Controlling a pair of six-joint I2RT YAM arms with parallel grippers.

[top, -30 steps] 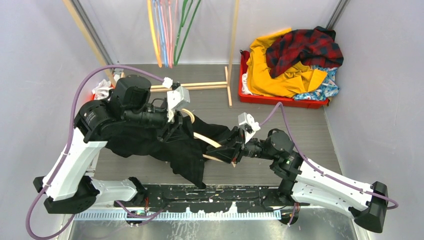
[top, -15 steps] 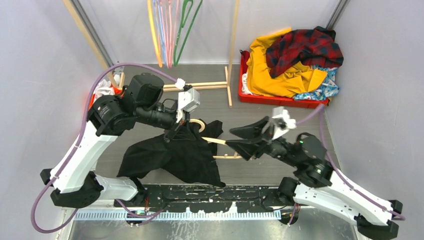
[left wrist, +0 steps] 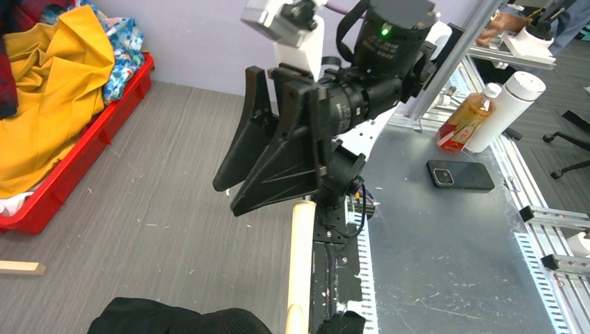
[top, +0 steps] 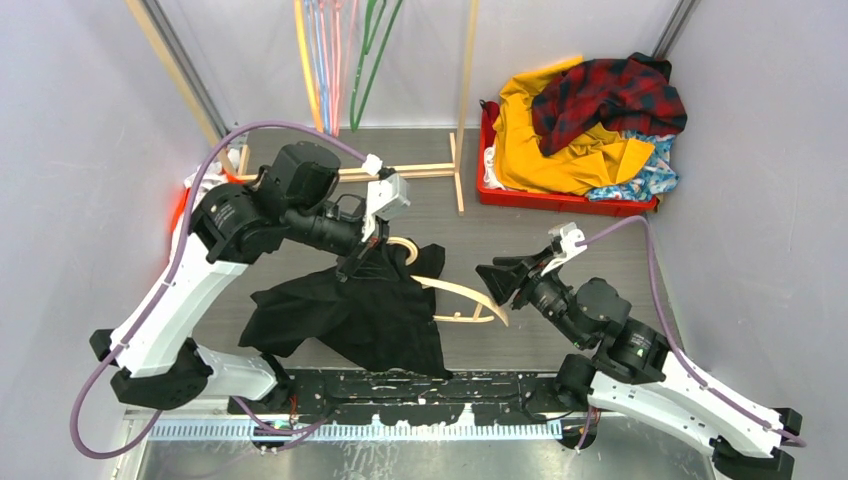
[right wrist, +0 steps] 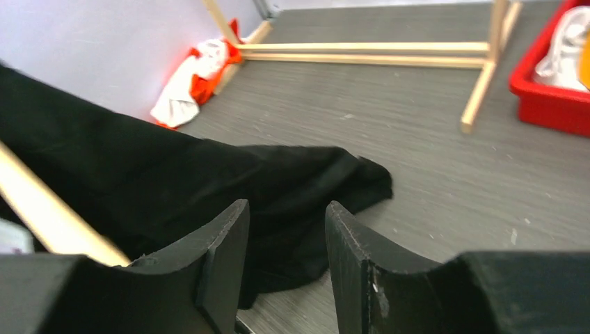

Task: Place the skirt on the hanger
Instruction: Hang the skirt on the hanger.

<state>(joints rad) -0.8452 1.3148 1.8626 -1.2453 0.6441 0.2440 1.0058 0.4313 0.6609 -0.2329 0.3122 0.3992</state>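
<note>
The blue, flower-printed thin fabric skirt (top: 652, 176) is seen in the red plastic bin (top: 560, 200) at the far right, partly covered by a yellow garment (top: 545, 150). The left gripper (top: 366, 256) is closed on the top of a black fabric garment (top: 350, 315), which is draped over a curved pale wooden hanger (top: 470, 292). The right gripper (top: 492, 283) is held open and empty, just beside the hanger's free end.

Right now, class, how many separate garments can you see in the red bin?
4: a yellow garment across the middle, a plaid garment on top, the floral skirt at the right end, white fabric at the left end. Others may be hidden underneath.
</note>
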